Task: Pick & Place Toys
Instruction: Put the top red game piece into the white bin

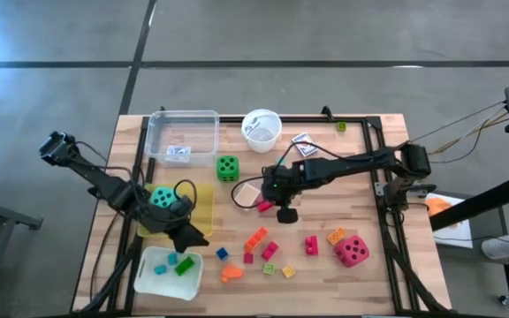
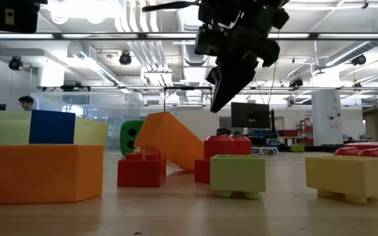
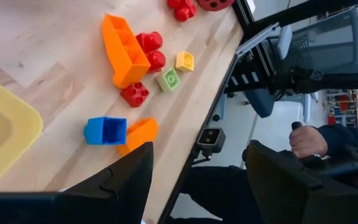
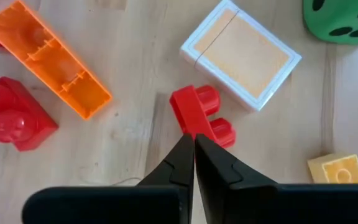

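High: right gripper (image 1: 277,208) mid-table over a red block (image 1: 264,207), beside a card pack (image 1: 247,194). Left gripper (image 1: 186,231) over the yellow tray (image 1: 205,205) edge, above the white tray (image 1: 148,276).

Low: right gripper (image 2: 231,82) hangs above the blocks.

Left wrist: fingers (image 3: 120,180) apart, nothing between. Blue block (image 3: 105,130) ahead.

Right wrist: tips pinched shut at the red block's (image 4: 201,112) edge; looks like no grip, hard to say.
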Controlling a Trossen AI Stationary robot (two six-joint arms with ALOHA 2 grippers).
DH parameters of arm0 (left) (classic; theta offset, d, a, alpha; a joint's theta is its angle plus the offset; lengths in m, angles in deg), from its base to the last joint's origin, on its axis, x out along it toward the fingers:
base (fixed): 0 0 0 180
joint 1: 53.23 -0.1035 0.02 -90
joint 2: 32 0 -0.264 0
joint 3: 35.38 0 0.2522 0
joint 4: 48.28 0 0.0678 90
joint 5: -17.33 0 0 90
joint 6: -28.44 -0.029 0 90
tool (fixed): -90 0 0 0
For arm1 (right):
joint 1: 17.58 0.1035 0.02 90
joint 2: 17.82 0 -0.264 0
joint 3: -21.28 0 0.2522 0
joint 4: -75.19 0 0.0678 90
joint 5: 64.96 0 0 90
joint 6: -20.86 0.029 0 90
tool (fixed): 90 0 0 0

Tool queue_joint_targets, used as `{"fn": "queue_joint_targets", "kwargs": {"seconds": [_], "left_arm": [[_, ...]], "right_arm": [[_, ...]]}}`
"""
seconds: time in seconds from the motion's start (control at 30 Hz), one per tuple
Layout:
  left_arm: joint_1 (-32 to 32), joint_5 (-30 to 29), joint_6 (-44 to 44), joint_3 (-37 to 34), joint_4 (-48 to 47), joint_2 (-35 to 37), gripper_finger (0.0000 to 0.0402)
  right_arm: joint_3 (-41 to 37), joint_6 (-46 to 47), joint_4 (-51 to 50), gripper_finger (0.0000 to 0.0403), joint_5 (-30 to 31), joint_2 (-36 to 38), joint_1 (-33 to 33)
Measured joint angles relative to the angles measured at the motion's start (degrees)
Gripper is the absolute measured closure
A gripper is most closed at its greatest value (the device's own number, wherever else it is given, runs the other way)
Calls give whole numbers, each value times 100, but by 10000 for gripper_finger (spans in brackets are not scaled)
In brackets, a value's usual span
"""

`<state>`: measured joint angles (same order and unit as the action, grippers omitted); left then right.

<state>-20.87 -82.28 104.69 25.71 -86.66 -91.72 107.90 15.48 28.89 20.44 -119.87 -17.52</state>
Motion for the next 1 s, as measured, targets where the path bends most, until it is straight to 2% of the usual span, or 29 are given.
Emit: {"fn": "queue_joint_targets", "kwargs": {"seconds": [0.27,0.37,0.5,0.7,0.83,1.0], "left_arm": [[-26,18,-94,0,53,1,159],[-26,27,-114,0,89,1,159],[-25,40,-129,0,87,4,159],[-22,40,-129,0,87,4,159],[-22,41,-107,0,178,2,159],[-55,7,-133,0,352,4,159]], "right_arm": [[-4,-148,-23,378,-245,-32,4],[3,-249,19,339,-326,-32,4],[50,-450,141,258,-299,-34,4],[-121,-762,761,147,65,-34,3],[-373,-880,901,111,205,-34,-5],[-775,-1024,1483,105,188,-35,-9]]}}
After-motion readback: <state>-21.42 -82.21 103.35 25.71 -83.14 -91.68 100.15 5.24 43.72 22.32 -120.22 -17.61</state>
